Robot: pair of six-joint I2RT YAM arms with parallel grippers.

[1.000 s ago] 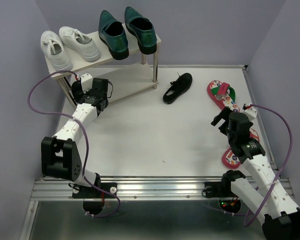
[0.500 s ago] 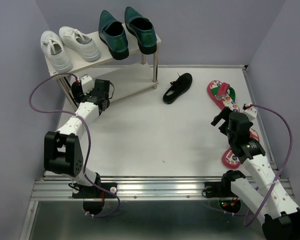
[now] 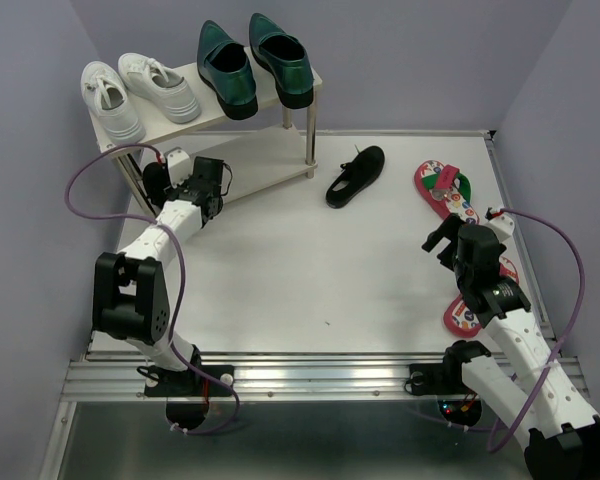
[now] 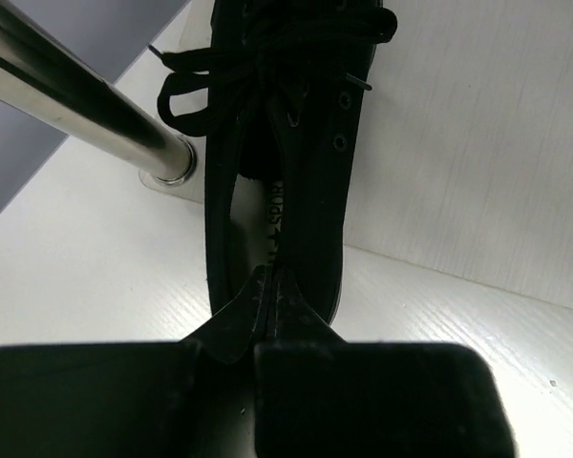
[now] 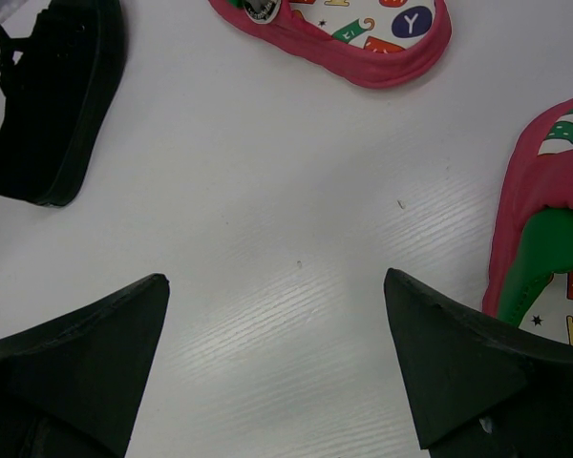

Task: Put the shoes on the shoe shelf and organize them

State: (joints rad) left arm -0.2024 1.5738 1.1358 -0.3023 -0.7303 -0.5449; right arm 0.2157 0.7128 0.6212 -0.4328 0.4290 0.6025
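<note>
The shoe shelf (image 3: pixel 268 160) stands at the back left, with two green loafers (image 3: pixel 252 64) on its top board. My left gripper (image 3: pixel 202 172) reaches in at the lower board's left end. In the left wrist view it (image 4: pixel 272 279) is shut, its tips together over the heel end of a black shoe (image 4: pixel 286 143) lying on the lower board; I see nothing pinched between them. The other black shoe (image 3: pixel 355 176) lies on the table beside the shelf. My right gripper (image 3: pixel 442 238) stands open (image 5: pixel 277 286) over bare table between two red flip-flops (image 5: pixel 363 38) (image 5: pixel 544 239).
A pair of white sneakers (image 3: pixel 135 95) takes the left half of the top board. A metal shelf leg (image 4: pixel 86 105) stands just left of the black shoe. One flip-flop (image 3: pixel 465 312) lies partly under my right arm near the table's right edge.
My left gripper's fingers have come together, and it has edged further in toward the shelf as its elbow swung up. The right arm has not moved.
</note>
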